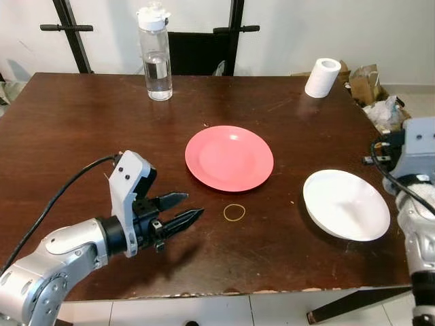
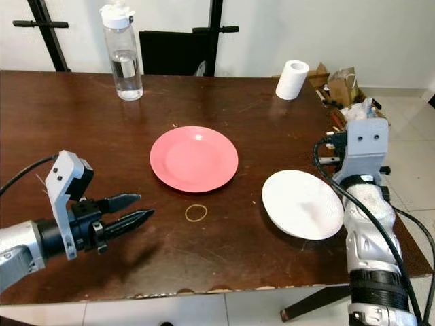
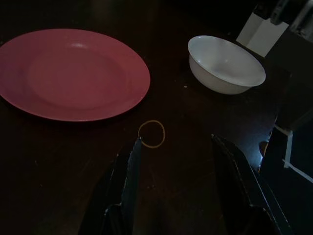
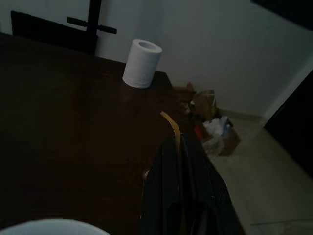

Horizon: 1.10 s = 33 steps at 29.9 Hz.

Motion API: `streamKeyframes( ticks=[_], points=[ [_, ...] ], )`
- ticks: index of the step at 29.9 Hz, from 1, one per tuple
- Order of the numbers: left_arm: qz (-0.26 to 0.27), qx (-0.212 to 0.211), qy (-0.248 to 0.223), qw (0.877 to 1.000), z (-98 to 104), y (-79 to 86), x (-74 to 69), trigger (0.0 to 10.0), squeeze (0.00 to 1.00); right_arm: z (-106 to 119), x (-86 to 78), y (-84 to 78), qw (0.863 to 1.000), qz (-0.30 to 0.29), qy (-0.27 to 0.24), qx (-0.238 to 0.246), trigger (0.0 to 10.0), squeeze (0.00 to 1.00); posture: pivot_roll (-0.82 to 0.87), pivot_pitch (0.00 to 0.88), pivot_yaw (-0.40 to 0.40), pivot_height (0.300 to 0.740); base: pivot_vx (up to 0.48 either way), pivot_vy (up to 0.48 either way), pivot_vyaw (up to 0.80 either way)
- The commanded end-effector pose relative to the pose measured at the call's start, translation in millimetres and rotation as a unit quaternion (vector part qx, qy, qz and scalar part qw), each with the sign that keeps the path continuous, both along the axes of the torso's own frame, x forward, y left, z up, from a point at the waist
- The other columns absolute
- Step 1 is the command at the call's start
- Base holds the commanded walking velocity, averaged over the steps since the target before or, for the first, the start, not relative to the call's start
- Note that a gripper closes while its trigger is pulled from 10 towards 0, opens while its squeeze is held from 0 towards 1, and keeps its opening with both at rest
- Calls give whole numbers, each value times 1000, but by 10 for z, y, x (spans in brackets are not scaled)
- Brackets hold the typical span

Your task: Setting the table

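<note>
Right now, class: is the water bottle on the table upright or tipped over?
Upright. The water bottle stands on its base at the table's far edge, white cap on top.

White bowl (image 4: 46,226) cropped by frame edge, right wrist view.

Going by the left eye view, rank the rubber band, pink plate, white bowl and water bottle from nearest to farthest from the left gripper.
From the left gripper:
1. Rubber band, just past the fingertips on the table.
2. Pink plate, mid-table, beyond the band.
3. White bowl, toward the robot's right.
4. Water bottle, at the table's far edge.
</note>
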<state>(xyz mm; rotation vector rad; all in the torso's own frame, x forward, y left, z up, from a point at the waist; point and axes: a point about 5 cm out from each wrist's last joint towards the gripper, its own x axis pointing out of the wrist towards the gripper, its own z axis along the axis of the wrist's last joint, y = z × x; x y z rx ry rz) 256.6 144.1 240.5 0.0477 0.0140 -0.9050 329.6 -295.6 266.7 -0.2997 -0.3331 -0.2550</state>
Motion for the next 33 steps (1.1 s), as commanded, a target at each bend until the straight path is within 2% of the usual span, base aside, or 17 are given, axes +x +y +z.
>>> streamKeyframes(
  ticks=[1,5,9,12,15,19,25,26,27,28,32,33],
  points=[
    [-4,2,6,1000,-45,-22,-21,10000,0,2,-70,-113,1000,-23,0,-5,10000,0,172,207,73,740,0,0,0],
    [-6,1,5,1000,-47,-41,-9,10000,0,-41,-127,-275,999,-52,6,-3,10000,0,164,207,75,740,0,0,0],
    [-6,0,5,1000,-46,-40,-7,10000,0,-17,-132,-256,999,-36,2,1,10000,0,164,207,77,740,0,0,0],
    [-6,1,6,1000,-52,-41,-8,10000,0,-58,-127,-106,999,22,35,-25,10000,0,163,210,76,740,0,0,0],
    [-6,2,5,1000,-53,-40,-11,10000,0,-99,-162,-54,997,36,55,-40,10000,0,164,214,72,740,0,0,0],
    [-6,5,6,1000,-60,-37,-18,10000,0,-278,-321,26,991,40,108,-63,10000,0,161,222,65,740,0,0,0],
    [-10,5,8,1000,-64,-55,-15,10000,0,-614,-435,242,982,82,161,-47,10000,0,152,233,73,740,0,0,0],
    [-10,5,8,1000,-64,-55,-15,10000,0,-614,-435,242,982,82,161,-47,10000,0,152,233,73,740,0,0,0],
    [-10,4,8,1000,-60,-57,-12,10000,0,-620,-424,239,984,78,158,-41,10000,643,152,233,73,740,0,0,0],
    [-10,4,7,1000,-52,-59,-4,10000,0,-587,-394,236,986,73,147,-39,10000,1000,152,233,73,740,0,0,0],
    [-10,3,6,1000,-44,-64,3,10000,0,-457,-347,246,990,71,117,-38,10000,1000,153,232,75,740,0,0,0],
    [-10,3,6,1000,-44,-66,4,10000,0,-389,-341,249,992,71,101,-35,10000,0,152,233,74,740,0,0,0]
  ],
)
